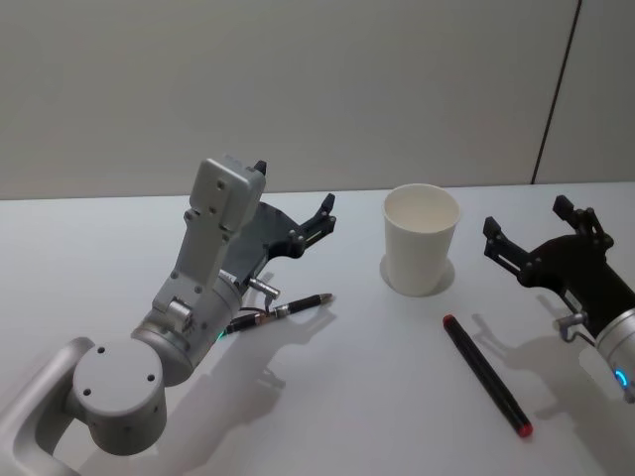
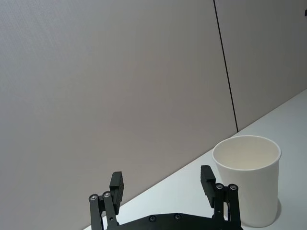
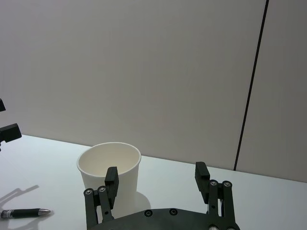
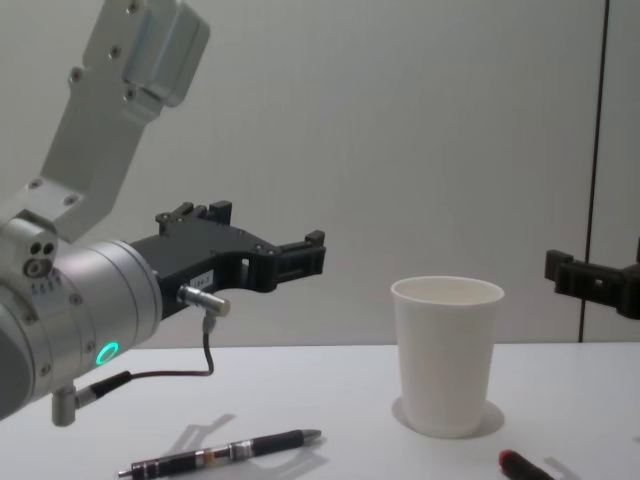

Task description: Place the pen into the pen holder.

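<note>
The pen holder [image 1: 422, 240] is a white paper cup standing upright and empty on the white table. A dark pen [image 1: 283, 310] with a silver tip lies left of the cup, under my left arm. Right of the cup, nearer me, lies a black marker [image 1: 486, 375] with red ends. My left gripper [image 1: 294, 185] is open and empty, raised above the table left of the cup. On the other side of the cup my right gripper [image 1: 527, 216] is also open and empty. The left wrist view has the left gripper [image 2: 162, 178] beside the cup [image 2: 249, 177]; the right wrist view has the right gripper [image 3: 156, 172] beside the cup [image 3: 127, 187].
The table [image 1: 377, 416] is white and bare apart from the cup and the two pens. A grey wall [image 1: 298, 89] with a dark vertical seam stands behind the table's far edge. In the chest view the pen [image 4: 225, 452] lies below the left gripper [image 4: 290, 250].
</note>
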`<action>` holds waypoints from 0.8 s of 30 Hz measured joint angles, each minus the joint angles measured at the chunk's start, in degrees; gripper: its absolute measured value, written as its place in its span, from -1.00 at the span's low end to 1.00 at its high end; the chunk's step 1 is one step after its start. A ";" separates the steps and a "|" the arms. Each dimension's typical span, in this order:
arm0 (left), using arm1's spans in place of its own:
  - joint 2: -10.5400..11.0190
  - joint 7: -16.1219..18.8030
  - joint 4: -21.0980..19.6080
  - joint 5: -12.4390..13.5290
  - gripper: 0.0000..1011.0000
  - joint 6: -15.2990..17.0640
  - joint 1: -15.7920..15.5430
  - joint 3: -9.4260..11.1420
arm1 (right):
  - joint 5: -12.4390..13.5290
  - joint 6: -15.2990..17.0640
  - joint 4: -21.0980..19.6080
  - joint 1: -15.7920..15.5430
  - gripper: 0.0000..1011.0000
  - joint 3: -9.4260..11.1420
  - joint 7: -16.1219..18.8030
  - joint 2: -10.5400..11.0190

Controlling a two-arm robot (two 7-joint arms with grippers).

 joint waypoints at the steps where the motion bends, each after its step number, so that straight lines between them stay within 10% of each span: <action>1: 0.00 0.00 0.00 0.00 0.98 0.00 0.00 0.00 | 0.00 0.00 0.00 0.00 0.98 0.00 0.00 0.00; 24: 0.00 0.00 0.00 0.00 0.98 0.00 0.00 0.00 | 0.00 0.00 0.00 0.00 0.98 0.00 0.00 0.00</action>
